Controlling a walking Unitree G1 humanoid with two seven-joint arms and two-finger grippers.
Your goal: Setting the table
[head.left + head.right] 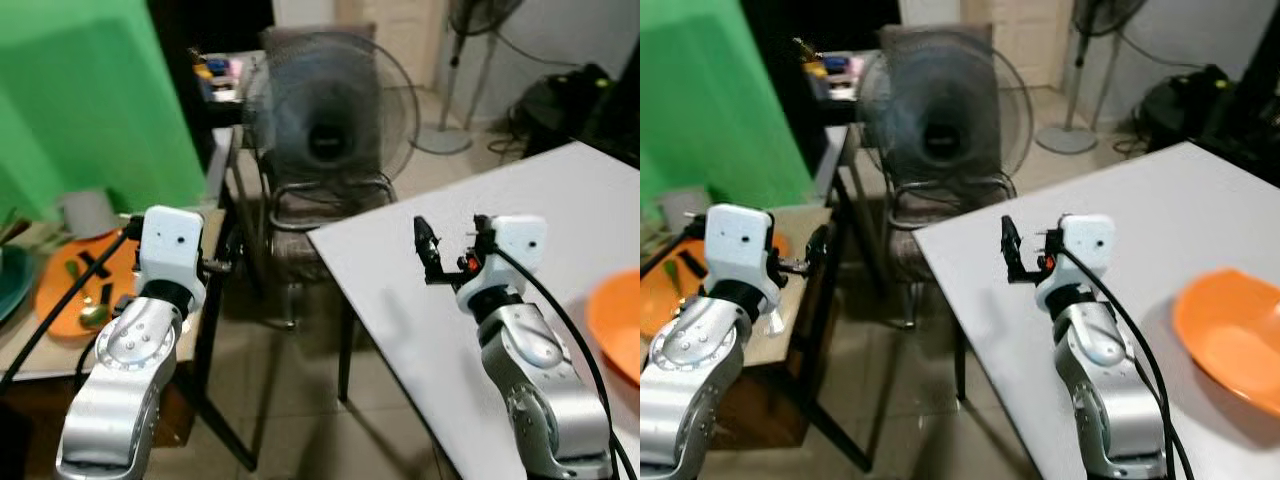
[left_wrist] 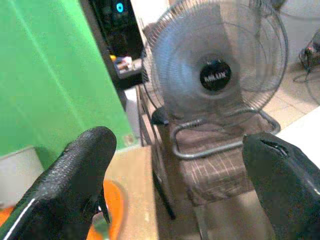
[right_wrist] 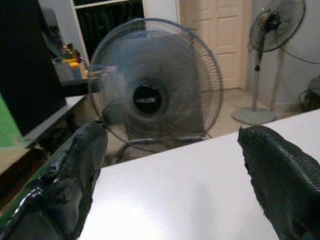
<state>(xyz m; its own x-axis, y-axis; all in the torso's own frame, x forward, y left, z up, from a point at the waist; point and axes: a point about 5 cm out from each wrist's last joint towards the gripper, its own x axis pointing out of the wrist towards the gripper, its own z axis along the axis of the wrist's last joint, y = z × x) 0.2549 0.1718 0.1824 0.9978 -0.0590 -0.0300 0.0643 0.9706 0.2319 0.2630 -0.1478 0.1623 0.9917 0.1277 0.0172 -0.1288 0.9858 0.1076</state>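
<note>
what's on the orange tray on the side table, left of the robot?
On the orange tray: a green-handled spoon, another green piece and a dark utensil. The left arm hides the tray's right edge, so anything there can't be seen.

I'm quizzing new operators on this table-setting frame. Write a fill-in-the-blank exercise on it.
1. The orange bowl sits on the ____ table.
2. The fan stands on a ____.
3. The right tool hovers above the white table with its fingers ____.
4. The orange plate lies on the robot's ____ side, near the left tool.

Missing words: white; chair; open; left
</note>
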